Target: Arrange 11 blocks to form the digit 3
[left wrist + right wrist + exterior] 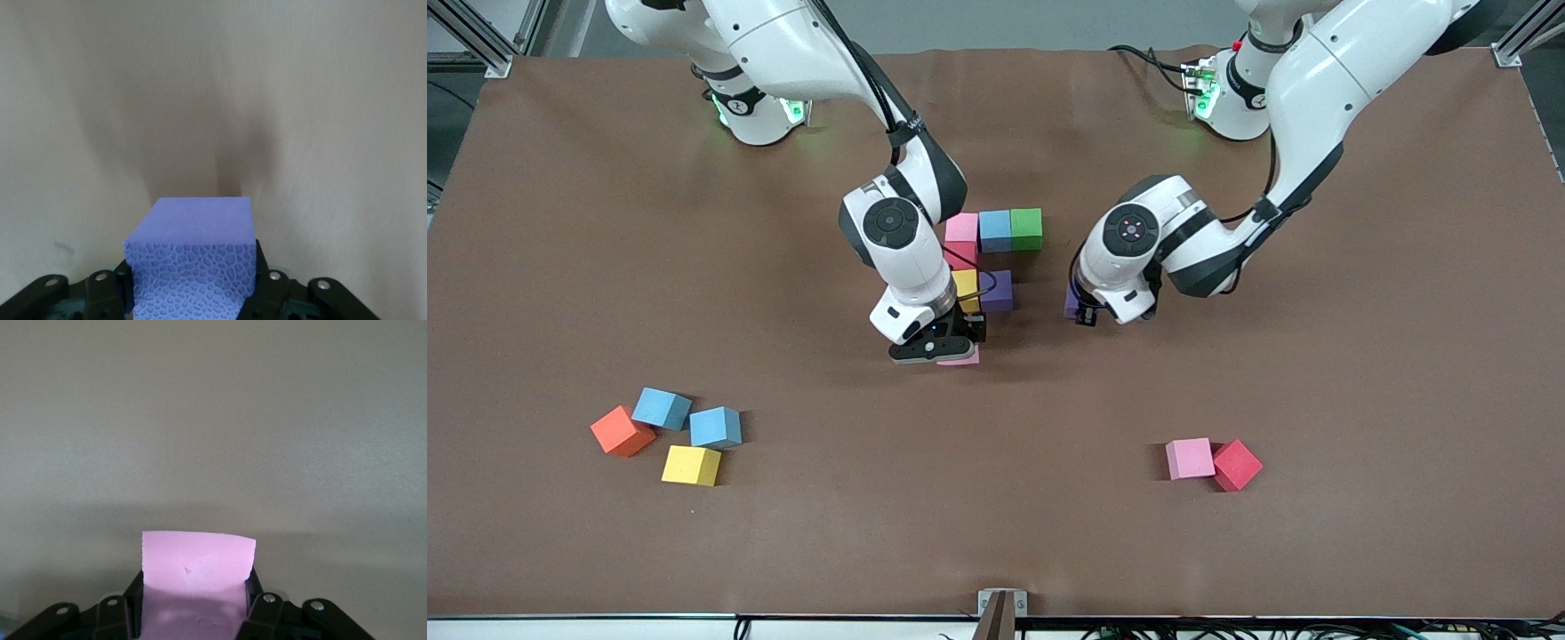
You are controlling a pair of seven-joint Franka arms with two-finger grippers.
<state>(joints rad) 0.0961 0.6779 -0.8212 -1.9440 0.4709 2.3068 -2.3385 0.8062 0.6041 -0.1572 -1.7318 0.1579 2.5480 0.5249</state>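
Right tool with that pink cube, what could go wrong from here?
1. The right tool, shut on the pink cube, sits close to the yellow cube; setting down could nudge the figure.
2. The left tool, holding a purple cube, works nearby; the arms might crowd each other.

No readable text, labels, brands, numbers or signs on anything in view.
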